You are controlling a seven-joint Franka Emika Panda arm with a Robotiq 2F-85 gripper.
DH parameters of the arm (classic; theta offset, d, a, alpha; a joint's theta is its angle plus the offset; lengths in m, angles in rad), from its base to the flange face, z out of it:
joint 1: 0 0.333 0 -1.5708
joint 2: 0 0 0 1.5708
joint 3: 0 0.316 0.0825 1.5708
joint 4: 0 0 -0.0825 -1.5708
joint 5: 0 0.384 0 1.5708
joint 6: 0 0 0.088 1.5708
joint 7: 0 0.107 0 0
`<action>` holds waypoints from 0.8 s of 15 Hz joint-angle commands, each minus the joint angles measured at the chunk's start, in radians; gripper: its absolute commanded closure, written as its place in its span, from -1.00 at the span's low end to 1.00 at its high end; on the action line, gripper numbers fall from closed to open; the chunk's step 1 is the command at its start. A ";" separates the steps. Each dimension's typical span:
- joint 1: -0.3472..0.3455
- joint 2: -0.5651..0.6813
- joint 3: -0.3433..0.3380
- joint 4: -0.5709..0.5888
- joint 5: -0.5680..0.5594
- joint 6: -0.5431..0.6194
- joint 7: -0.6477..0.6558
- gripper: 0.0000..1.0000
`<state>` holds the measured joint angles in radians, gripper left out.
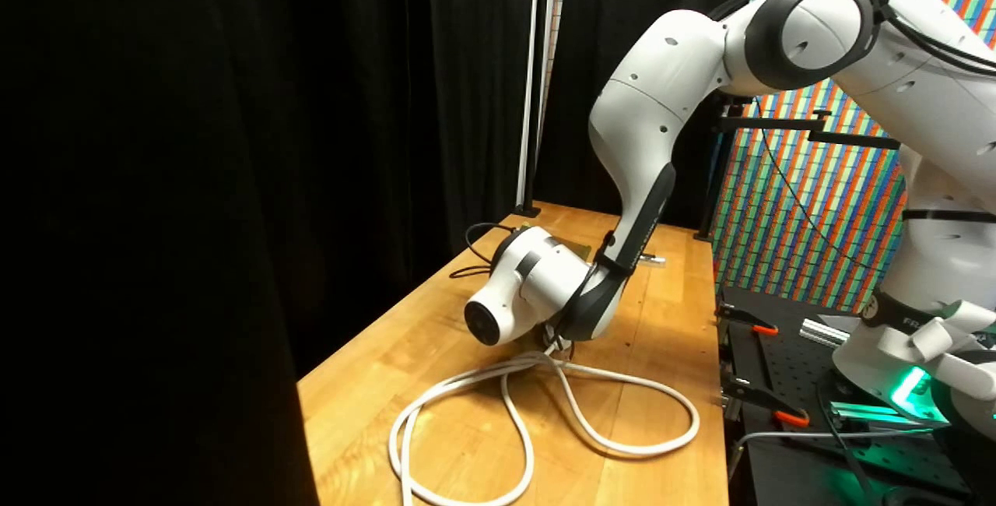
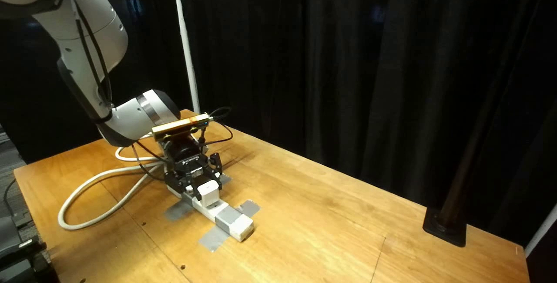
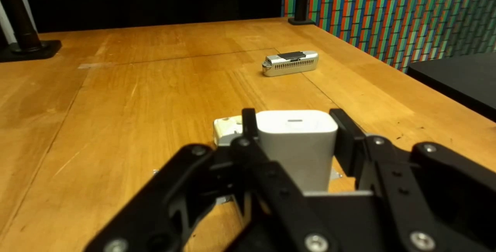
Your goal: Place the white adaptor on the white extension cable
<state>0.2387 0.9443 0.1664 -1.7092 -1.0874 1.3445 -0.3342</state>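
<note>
You had the claw (image 3: 296,122) closed in on the white adaptor (image 2: 209,193), its fingers (image 3: 346,139) parted by only the adaptor's width, one against either side. It sat between them with its slotted face up, over the white extension cable's oblong socket block (image 2: 216,210); whether the two touched could not be told. That block ran beneath your claw and out past the fingers, with grey tape (image 2: 214,238) across it and onto the wooden table (image 2: 326,230) to both sides. Behind the claw, on the side away from the fingers, the cable's thick white cord (image 1: 640,450) lay in big loops in both exterior views. Well ahead of your claw, a silver vented device (image 3: 290,66) rested on the table.
</note>
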 commanded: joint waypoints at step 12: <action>0.014 0.056 0.032 0.053 -0.006 0.010 0.003 0.55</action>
<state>0.2532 0.9472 0.1827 -1.7042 -1.0874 1.3334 -0.3346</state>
